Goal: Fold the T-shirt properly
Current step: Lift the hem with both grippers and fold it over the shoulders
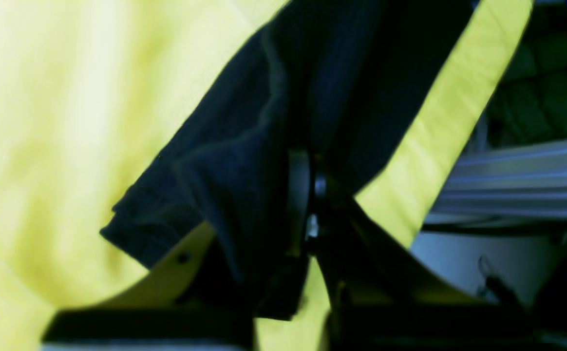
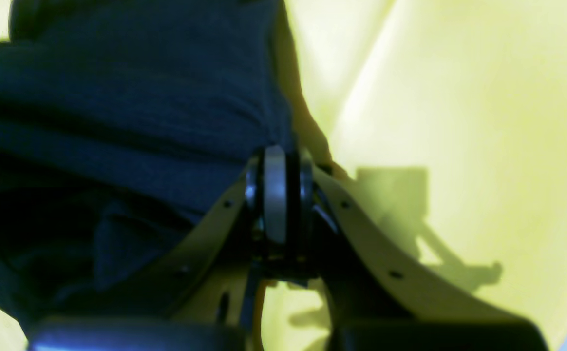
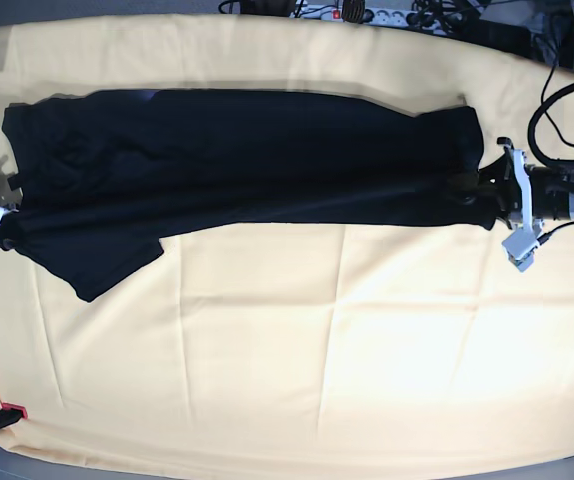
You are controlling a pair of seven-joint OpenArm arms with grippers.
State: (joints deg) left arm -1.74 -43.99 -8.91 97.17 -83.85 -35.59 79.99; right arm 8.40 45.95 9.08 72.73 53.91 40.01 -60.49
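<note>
The T-shirt (image 3: 237, 160) stretches in a long black band across the counter's pale yellow cloth (image 3: 347, 340), toward twelve o'clock in the base view. The left pincer (image 3: 487, 185) clamps its three o'clock end; the right pincer (image 3: 2, 225) clamps its nine o'clock end. Cables (image 3: 557, 110) crowd the two o'clock corner.

Both wrist views were soft and out of focus, colours shifted greenish. The right wrist view showed a hard gripper shadow (image 2: 410, 229) at four o'clock on the yellow cloth (image 2: 459, 97). Base view was sharp, evenly bright, mildly bowed at edges.
</note>
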